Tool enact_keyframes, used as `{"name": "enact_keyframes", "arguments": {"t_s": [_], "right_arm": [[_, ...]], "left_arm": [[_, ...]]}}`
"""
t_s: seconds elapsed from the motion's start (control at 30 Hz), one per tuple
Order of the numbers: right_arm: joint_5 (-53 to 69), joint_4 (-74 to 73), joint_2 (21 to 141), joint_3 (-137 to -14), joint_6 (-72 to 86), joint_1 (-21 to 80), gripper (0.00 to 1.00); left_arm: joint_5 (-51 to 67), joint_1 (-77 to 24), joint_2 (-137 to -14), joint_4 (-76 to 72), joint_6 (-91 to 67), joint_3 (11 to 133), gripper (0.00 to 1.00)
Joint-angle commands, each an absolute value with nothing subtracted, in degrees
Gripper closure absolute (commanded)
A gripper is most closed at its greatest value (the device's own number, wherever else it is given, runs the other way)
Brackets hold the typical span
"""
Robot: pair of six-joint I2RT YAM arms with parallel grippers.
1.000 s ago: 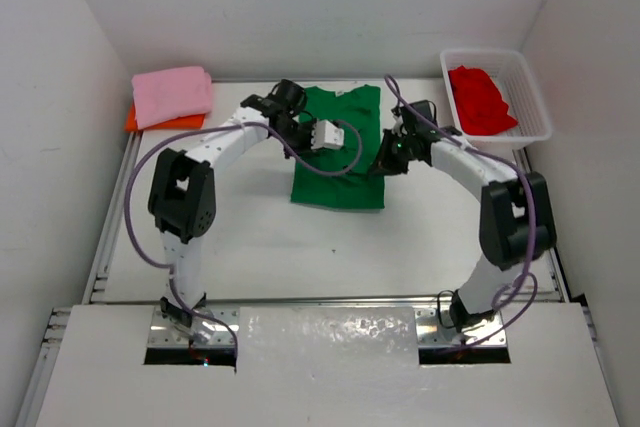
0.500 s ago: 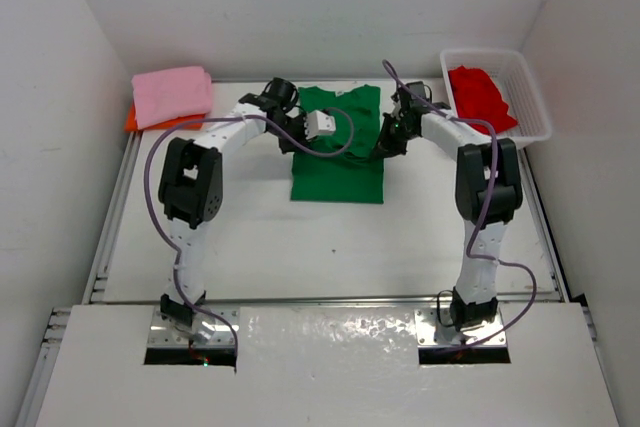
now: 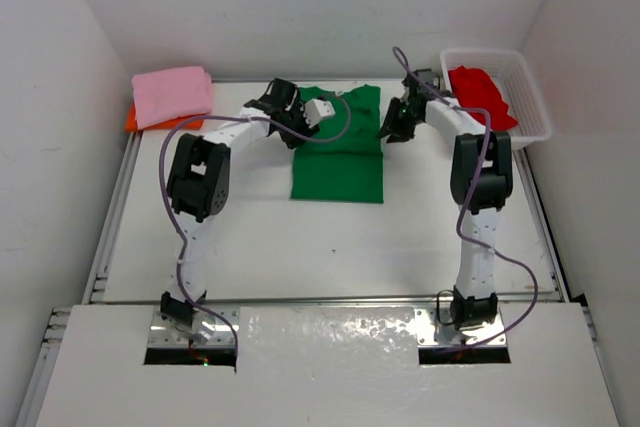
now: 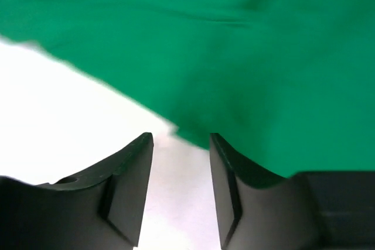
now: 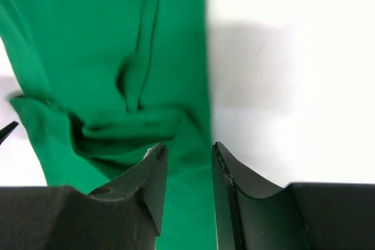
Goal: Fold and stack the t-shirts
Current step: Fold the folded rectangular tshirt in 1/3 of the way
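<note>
The left gripper (image 4: 180,140) stands parted with nothing between its jaws, and an edge of the green t-shirt (image 4: 263,57) lies just past its tips toward 12 o'clock; the right gripper (image 5: 188,146) is parted and empty too, low over a bunched crease in the same shirt at its 10 o'clock. Seen from above, that shirt lies on the table (image 3: 300,237) at 12 o'clock, between both grippers; the pink t-shirt (image 3: 172,92) sits on the orange t-shirt (image 3: 133,120) at 10 o'clock; the red t-shirt (image 3: 480,97) waits in the basket (image 3: 537,112) at 2 o'clock. The likely faults: a fingertip snagging cloth on withdrawal and dragging the fold open; the bunched patch leaving a lumpy layer; the left arm's cable (image 3: 345,127), looping above the shirt, tugging it askew.
</note>
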State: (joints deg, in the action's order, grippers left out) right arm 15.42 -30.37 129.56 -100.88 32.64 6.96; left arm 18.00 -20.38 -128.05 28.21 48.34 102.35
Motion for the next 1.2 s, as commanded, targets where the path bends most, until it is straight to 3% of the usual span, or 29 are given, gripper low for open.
{"name": "enact_keyframes", "arguments": {"t_s": [0.0,0.13,0.23,0.4,0.57,0.7,0.8,0.97,1.17], "right_arm": [[10.2,-29.1,127.6,-108.2,27.5,5.0,0.65],[6.6,-28.0,120.4,-105.8,24.0,5.4,0.69],[8.7,-22.7,115.1,-95.0,23.4,8.6,0.83],[17.9,-15.0,112.8,-84.4,27.0,13.9,0.96],[23.1,-8.0,117.4,-80.8,34.7,13.8,1.00],[26.0,-8.2,126.0,-88.0,36.6,13.9,1.00],[24.9,-7.0,129.8,-93.7,38.6,13.2,1.00],[22.7,-0.5,132.1,-94.1,44.7,10.1,1.00],[19.3,-1.8,134.1,-91.7,45.5,7.1,1.00]], "left_arm": [[6.7,-18.5,-128.2,17.1,37.5,106.3,0.58],[3.3,-15.8,-128.6,17.9,30.3,112.7,0.55],[6.2,-14.3,-127.5,21.3,29.5,115.1,0.56],[31.3,-15.1,-121.7,38.1,46.6,112.4,0.61],[45.1,-15.5,-123.0,38.5,40.0,107.1,0.63],[50.1,-15.9,-124.8,30.3,32.7,103.3,0.64],[44.4,-16.3,-127.4,24.1,27.5,103.2,0.64],[23.5,-15.7,-130.6,14.1,20.9,102.3,0.65],[14.9,-15.6,-132.9,11.3,15.9,103.0,0.66]]}}
